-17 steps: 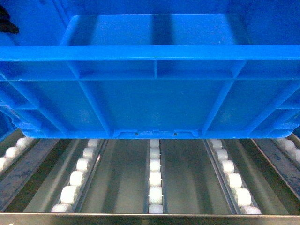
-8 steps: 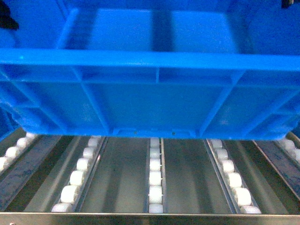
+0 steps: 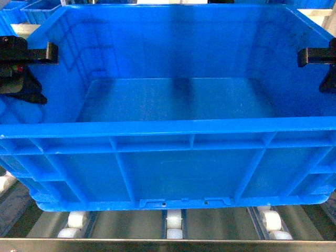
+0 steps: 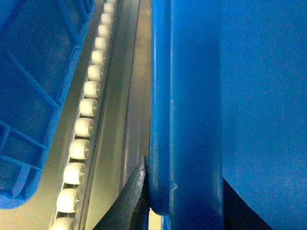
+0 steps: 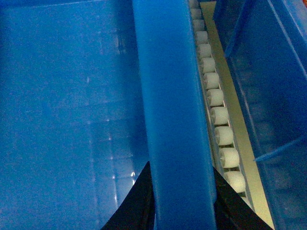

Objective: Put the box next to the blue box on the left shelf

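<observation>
The left gripper (image 3: 37,55) is clamped over the left rim of the box (image 3: 173,105), one finger (image 4: 132,201) outside the wall and the other inside; the right gripper (image 3: 317,58) grips the right rim likewise. The box is held level, its base just above or on the white rollers (image 3: 174,223) of the left shelf (image 3: 168,244); contact cannot be determined. Another blue crate (image 4: 33,96) stands on the shelf to its left, another blue box (image 5: 268,86) to its right.

Below me, the left shelf (image 3: 157,244) is a steel-framed bed with lanes of small white rollers (image 3: 174,227). The box (image 3: 173,157) sits over those rollers. Other blue crates (image 4: 33,86) stand beside it on both sides.
</observation>
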You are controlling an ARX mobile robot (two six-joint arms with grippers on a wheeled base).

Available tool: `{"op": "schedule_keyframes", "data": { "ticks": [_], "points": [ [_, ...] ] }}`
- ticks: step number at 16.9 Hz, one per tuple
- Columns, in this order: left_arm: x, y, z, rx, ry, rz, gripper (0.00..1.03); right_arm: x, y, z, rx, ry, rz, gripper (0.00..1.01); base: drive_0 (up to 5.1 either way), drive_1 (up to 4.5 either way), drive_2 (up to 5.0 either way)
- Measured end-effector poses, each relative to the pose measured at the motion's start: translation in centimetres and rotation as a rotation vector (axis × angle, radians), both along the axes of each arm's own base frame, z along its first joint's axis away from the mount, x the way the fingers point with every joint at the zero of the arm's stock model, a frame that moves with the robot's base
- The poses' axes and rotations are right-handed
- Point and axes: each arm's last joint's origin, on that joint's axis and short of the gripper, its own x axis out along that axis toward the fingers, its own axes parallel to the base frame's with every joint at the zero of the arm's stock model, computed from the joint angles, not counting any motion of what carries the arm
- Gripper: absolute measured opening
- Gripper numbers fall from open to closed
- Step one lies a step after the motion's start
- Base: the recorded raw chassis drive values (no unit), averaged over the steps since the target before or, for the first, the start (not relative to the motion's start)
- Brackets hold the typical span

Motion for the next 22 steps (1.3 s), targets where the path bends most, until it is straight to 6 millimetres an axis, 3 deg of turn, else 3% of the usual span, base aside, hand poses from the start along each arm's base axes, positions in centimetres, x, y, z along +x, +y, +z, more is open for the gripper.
{"op": "schedule_keyframes", "data": {
  "ticks": [5,8,13,14,18,21,22],
  "points": [
    [1.6,0.4,-2.0,0.004,0.089,0.022,0.19,2.0,0.2,-2.1,0.082,0.078,0.019,0.21,0.0,0.00,0.0],
    [2.8,0.5,-2.1,0.044,0.105,0.016,0.19,2.8,0.4,-3.3,0.137,0.124,0.002,0.21,0.0,0.00,0.0],
    [3.4,0.8,-2.2,0.046,0.144,0.005,0.19,2.9,0.4,-3.5,0.161,0.167,-0.043,0.21,0.0,0.00,0.0],
    [3.4,0.8,-2.2,0.038,0.150,0.005,0.22,2.9,0.4,-3.4,0.161,0.167,-0.045,0.26,0.0,0.00,0.0],
    [3.4,0.0,-3.1,0.023,0.133,-0.035,0.64,3.1,1.0,-3.2,0.209,0.129,-0.055,0.68,0.0,0.00,0.0],
    [4.4,-0.8,-2.2,0.023,-0.046,-0.003,0.94,3.0,1.3,-2.2,0.255,0.039,-0.016,0.98,0.0,0.00,0.0],
    [4.9,-0.7,-1.4,0.026,-0.153,0.041,1.00,2.8,1.5,-1.2,0.279,-0.022,-0.002,0.99,0.0,0.00,0.0]
  ]
}}
